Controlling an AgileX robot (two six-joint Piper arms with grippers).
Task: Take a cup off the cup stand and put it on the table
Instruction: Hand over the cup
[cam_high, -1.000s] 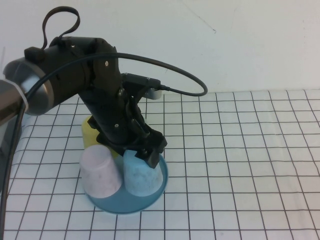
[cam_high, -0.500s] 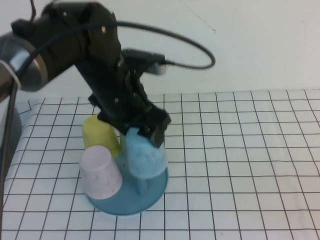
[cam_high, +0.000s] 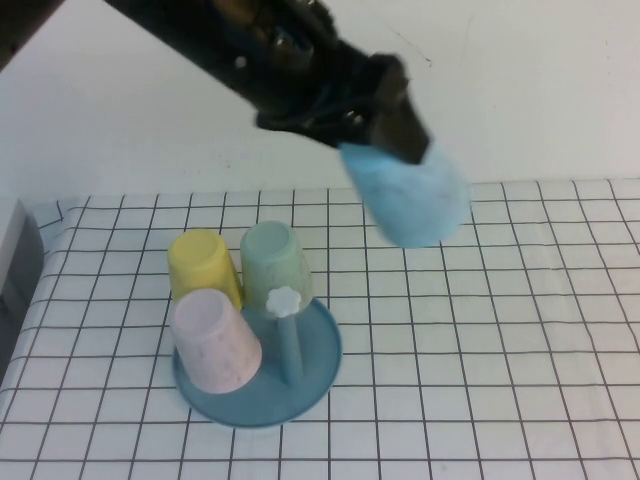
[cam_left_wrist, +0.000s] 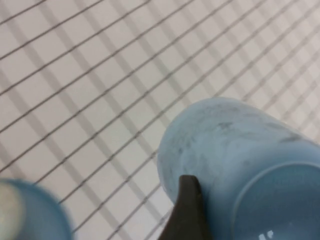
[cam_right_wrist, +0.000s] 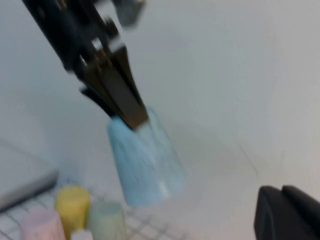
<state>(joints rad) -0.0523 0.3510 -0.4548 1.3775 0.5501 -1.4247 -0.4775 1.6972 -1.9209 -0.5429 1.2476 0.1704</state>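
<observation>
My left gripper (cam_high: 395, 125) is shut on the light blue speckled cup (cam_high: 410, 195) and holds it tilted, high above the table (cam_high: 500, 350), up and to the right of the cup stand (cam_high: 320, 370). In the left wrist view the cup (cam_left_wrist: 235, 150) fills the lower right, with one dark finger (cam_left_wrist: 185, 210) on its wall. The right wrist view shows the left gripper (cam_right_wrist: 120, 105) gripping the cup (cam_right_wrist: 145, 160) at its top. One flower-tipped peg (cam_high: 285, 300) stands bare. My right gripper (cam_right_wrist: 287, 212) is out of the high view, its fingers together and empty.
A pink cup (cam_high: 212, 340), a yellow cup (cam_high: 203, 265) and a pale green cup (cam_high: 275, 262) sit upside down on the stand. A grey object (cam_high: 15, 260) lies at the table's left edge. The grid cloth stretches right of the stand.
My left gripper has lifted the light blue cup off its peg and carried it up and to the right. The peg it sat on now shows bare.
</observation>
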